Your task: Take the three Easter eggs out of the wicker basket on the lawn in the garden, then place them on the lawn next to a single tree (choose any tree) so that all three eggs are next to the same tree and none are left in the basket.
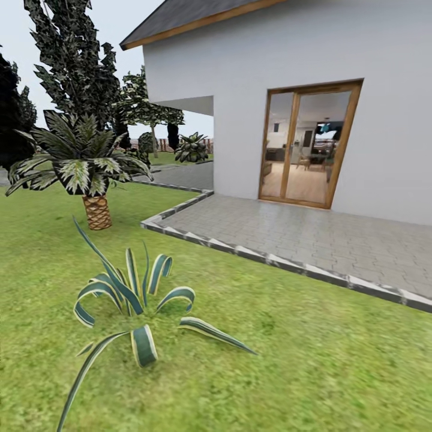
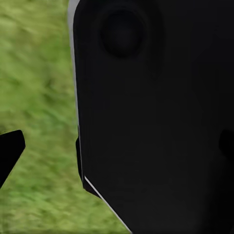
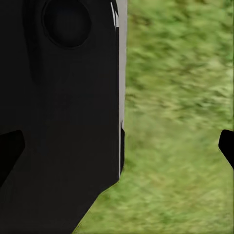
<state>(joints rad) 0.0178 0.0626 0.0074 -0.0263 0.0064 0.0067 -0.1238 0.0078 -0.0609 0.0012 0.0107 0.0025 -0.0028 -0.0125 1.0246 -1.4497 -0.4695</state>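
Green lawn and a white house, with the robot under way in the garden.

Grass fills the head view from 3 o'clock round to 9; a striped spiky plant sits at about 7 o'clock, and a short palm with a scaly brown trunk stands at 10 o'clock. Behind the palm rises a tall tree with dark, pale-flecked foliage at 11 o'clock. A grey paved patio with a pale kerb runs from centre to 3 o'clock, below a wood-framed glass door at 1 o'clock. Both wrist views look down on blurred grass past a large black body of the robot; a dark fingertip shows at the left wrist view's edge and another at the right's, but I cannot tell whether either pair of fingers is apart or together.
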